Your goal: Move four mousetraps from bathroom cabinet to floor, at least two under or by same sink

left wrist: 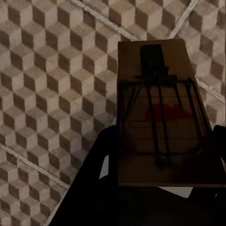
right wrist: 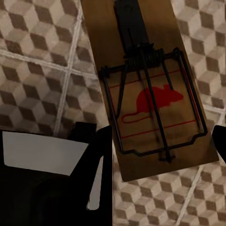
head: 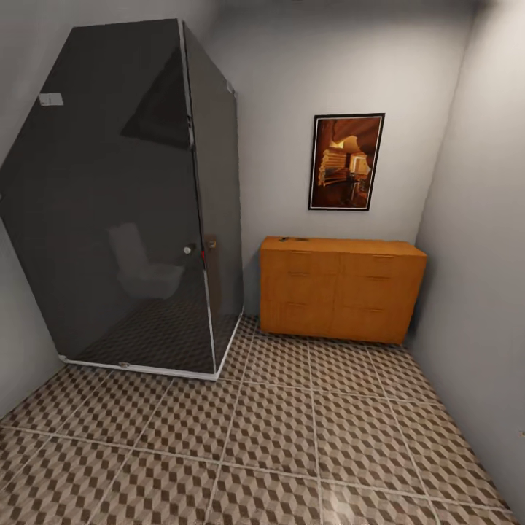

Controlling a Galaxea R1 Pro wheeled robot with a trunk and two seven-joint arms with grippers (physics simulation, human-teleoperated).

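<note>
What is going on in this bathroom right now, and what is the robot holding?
Each gripper holds a mousetrap above the cube-patterned bathroom floor. The left gripper grips one mousetrap, and the right gripper grips another mousetrap with a red mouse print. The head view looks toward the orange-brown cabinet against the far wall, beside a dark glass shower stall. Something small and dark lies on the cabinet top, too small to identify. Neither held trap has been set down.

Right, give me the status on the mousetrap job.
Done: two traps are off the cabinet. In hand: the left gripper holds one mousetrap, the right gripper another mousetrap, both above the tiled floor. Left: something small and dark sits on the cabinet top, perhaps more traps. No trap lies on the floor seen here.
</note>
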